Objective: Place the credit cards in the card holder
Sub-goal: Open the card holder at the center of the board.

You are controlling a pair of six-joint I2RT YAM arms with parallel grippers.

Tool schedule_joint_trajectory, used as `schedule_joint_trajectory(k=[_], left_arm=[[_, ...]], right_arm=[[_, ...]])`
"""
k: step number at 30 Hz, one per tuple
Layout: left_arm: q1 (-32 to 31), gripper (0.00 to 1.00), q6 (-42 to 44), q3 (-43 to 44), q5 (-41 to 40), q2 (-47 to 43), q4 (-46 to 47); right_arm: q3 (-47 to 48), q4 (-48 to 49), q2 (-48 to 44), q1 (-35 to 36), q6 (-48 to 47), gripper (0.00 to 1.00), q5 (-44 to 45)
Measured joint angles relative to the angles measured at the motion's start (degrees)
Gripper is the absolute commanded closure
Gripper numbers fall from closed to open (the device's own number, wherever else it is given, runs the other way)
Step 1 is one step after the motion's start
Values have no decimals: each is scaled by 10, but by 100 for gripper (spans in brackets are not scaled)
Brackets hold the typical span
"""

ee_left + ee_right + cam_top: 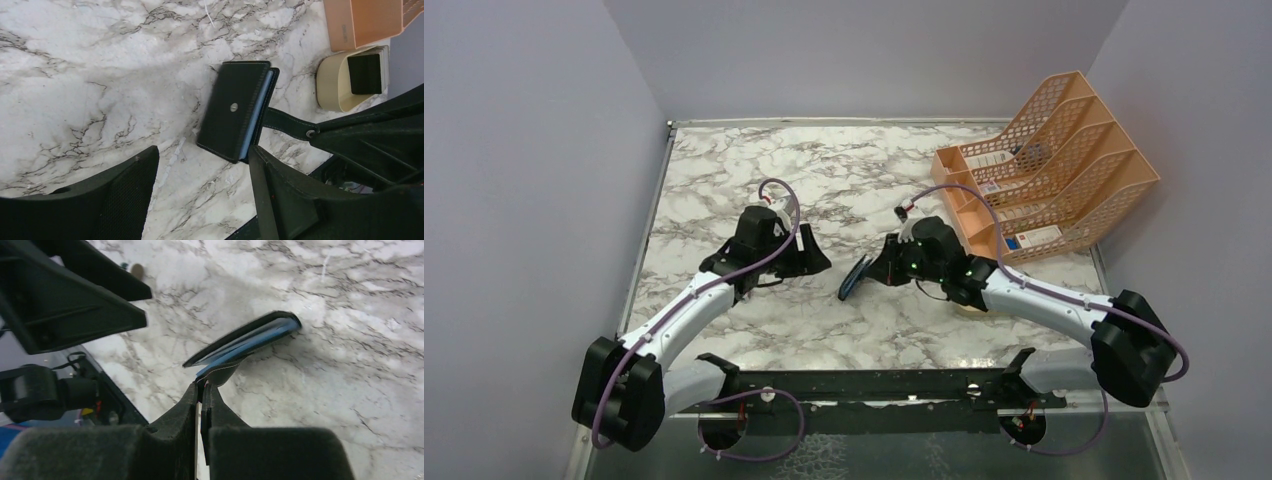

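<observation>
The black card holder (235, 110) is folded nearly shut, held up off the marble by its snap tab. The pale blue edges of the holder's plastic sleeves show between its covers, also seen in the right wrist view. My right gripper (205, 385) is shut on the holder's snap tab (220, 372), holding the card holder (250, 335) tilted. My left gripper (202, 152) stands open just short of the holder's near end, nothing between its fingers. From above, the card holder (856, 278) lies between the left gripper (809, 255) and right gripper (886, 270).
An orange mesh file rack (1054, 165) holding white boxes stands at the back right. A tan dish (345, 80) with a black item in it sits near the rack, partly under my right arm. Walls close off the left, back and right.
</observation>
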Motion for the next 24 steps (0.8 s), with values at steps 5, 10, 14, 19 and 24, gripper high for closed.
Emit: schedule_joint_trajectory(k=[5, 10, 14, 19, 24], left_arm=[[0, 31, -19, -1, 25, 9, 10], [0, 32, -28, -1, 27, 9, 12], [0, 33, -28, -1, 27, 8, 7], [0, 40, -32, -1, 27, 10, 5], [0, 40, -38, -5, 28, 34, 19]], right_arm=[[-4, 46, -12, 0, 24, 99, -19], [-4, 54, -10, 0, 24, 99, -14], [-5, 38, -11, 0, 15, 99, 19], [-23, -7, -35, 0, -4, 99, 77], [-38, -40, -56, 0, -20, 99, 122]])
